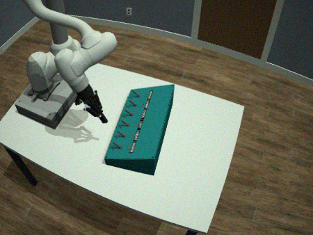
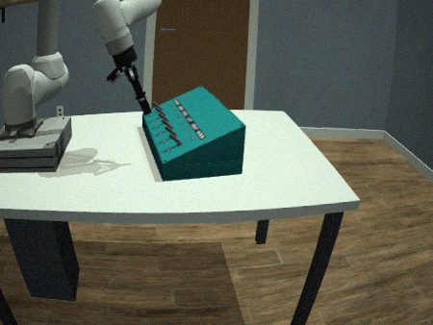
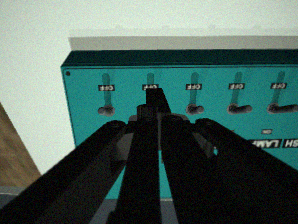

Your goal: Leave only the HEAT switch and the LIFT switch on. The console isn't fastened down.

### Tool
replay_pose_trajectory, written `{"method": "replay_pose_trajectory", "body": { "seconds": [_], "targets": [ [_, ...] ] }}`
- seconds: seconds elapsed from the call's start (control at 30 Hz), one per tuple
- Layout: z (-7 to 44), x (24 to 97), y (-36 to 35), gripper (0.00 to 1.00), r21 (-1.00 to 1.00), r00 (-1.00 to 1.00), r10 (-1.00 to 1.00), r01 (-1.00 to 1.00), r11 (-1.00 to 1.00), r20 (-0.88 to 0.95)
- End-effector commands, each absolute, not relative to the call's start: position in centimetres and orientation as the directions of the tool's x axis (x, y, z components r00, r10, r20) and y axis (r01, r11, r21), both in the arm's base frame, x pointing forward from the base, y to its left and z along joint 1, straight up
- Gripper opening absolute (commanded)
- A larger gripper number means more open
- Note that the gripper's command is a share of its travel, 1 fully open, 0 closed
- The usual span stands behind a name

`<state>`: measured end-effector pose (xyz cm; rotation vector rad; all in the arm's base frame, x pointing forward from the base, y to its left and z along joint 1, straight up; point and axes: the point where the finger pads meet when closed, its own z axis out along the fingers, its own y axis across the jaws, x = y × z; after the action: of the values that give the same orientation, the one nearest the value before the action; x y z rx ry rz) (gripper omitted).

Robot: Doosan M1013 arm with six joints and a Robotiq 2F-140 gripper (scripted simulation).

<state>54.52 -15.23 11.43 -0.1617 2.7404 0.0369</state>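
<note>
The teal wedge-shaped console (image 1: 156, 115) (image 2: 212, 144) (image 3: 215, 97) lies on the white table (image 1: 209, 139) (image 2: 279, 173). A row of several lever switches (image 1: 126, 115) (image 2: 165, 127) runs along its low side, with name labels behind them. My gripper (image 1: 103, 120) (image 2: 146, 111) (image 3: 153, 101) is shut and empty. It points down at a slant, close to the console's low edge. In the wrist view its tips cover the second switch from the left, at the OFF end of that slot. The first switch (image 3: 106, 110) and third switch (image 3: 195, 108) show beside the tips. The LAMP label (image 3: 267, 144), the end of another label and the OFF marks are readable.
The robot's grey base block (image 1: 45, 104) (image 2: 34, 144) sits at the table's left end. The table edge and wooden floor (image 3: 12, 155) lie to the left of the console in the wrist view. A door and grey walls stand behind.
</note>
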Motion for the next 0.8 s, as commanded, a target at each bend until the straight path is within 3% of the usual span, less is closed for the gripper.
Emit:
{"method": "replay_pose_trajectory", "body": {
  "seconds": [0.0,0.77],
  "targets": [
    [10.9,54.8,-15.2,0.1,0.003,-0.915,-0.108,-0.118,0.993,-0.388],
    [5.2,57.2,-14.9,0.1,0.003,-0.915,-0.108,-0.118,0.993,-0.388]
  ]
}}
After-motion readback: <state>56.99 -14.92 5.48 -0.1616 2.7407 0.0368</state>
